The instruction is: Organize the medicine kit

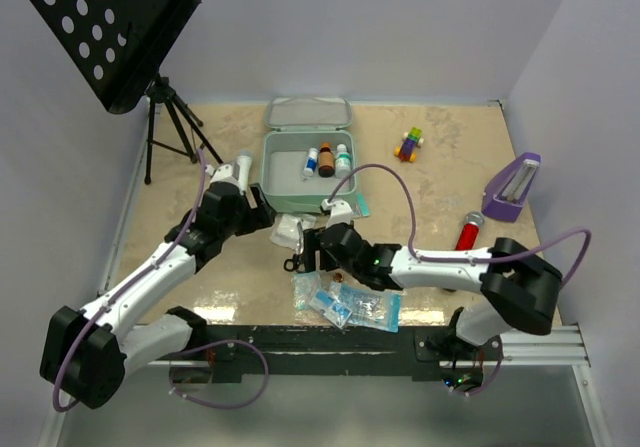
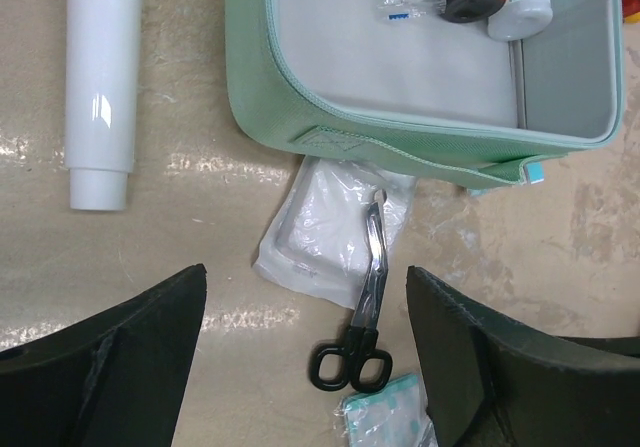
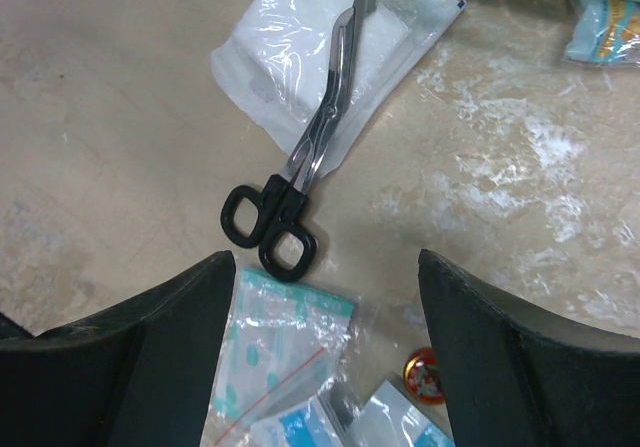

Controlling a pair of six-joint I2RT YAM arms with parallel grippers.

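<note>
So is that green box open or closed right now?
Open. The medicine kit has its lid swung back behind it, and three small bottles show inside along the far wall.

The top camera looks down from high behind, while both wrist cameras face down closely, sharing the scissors (image 2: 366, 292) (image 3: 303, 163).

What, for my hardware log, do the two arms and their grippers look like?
Both the left arm and right arm have white tubular links, chunky black joints and a loose lilac cable. The left gripper and right gripper each have two broad matte-black wedge fingers.
</note>
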